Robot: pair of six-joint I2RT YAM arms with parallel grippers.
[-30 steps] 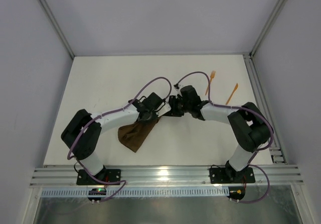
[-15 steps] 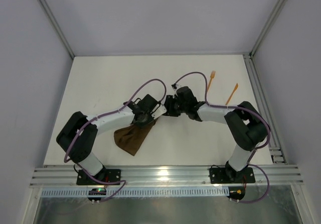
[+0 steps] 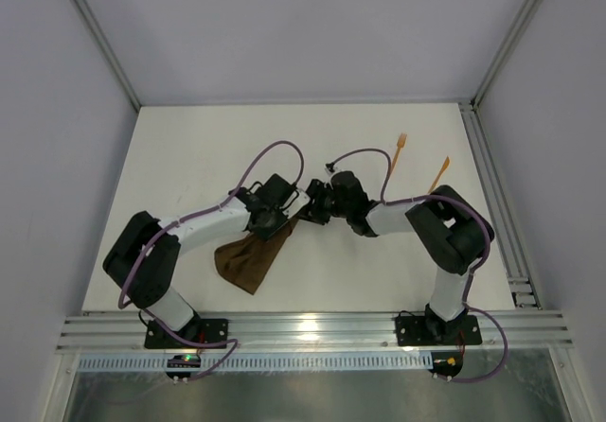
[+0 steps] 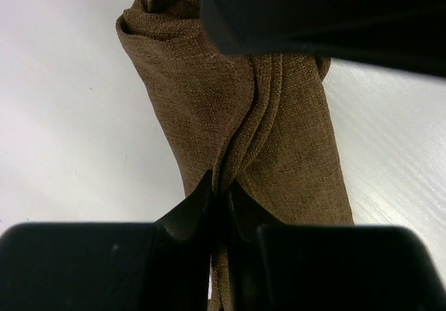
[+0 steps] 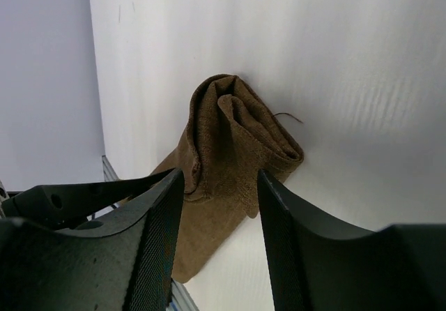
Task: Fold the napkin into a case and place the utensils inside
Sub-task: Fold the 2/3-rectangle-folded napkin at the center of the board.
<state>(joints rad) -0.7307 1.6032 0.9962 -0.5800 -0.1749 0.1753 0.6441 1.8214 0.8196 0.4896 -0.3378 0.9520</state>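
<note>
The dark brown napkin [image 3: 248, 259] lies folded into a thick layered strip on the white table, bunched at its far end [image 5: 237, 126]. My left gripper [image 3: 284, 218] sits at the strip's upper end. In the left wrist view its jaws [image 4: 219, 185] stand almost together, with the napkin's [image 4: 293, 137] hemmed edge layers pinched between them. My right gripper [image 3: 311, 204] hovers right beside it, and its jaws [image 5: 220, 175] stand apart with nothing between them. The two orange utensils lie at the back right: the fork [image 3: 399, 153] and the pointed piece [image 3: 438, 174].
The right gripper's dark body [image 4: 313, 11] fills the top of the left wrist view, close over the cloth. A metal rail [image 3: 492, 204] runs along the table's right edge. Purple cables loop over both arms.
The right gripper has moved left, close against the left gripper, and its jaws have widened. The left arm and the napkin's lower end have shifted a little to the left.
</note>
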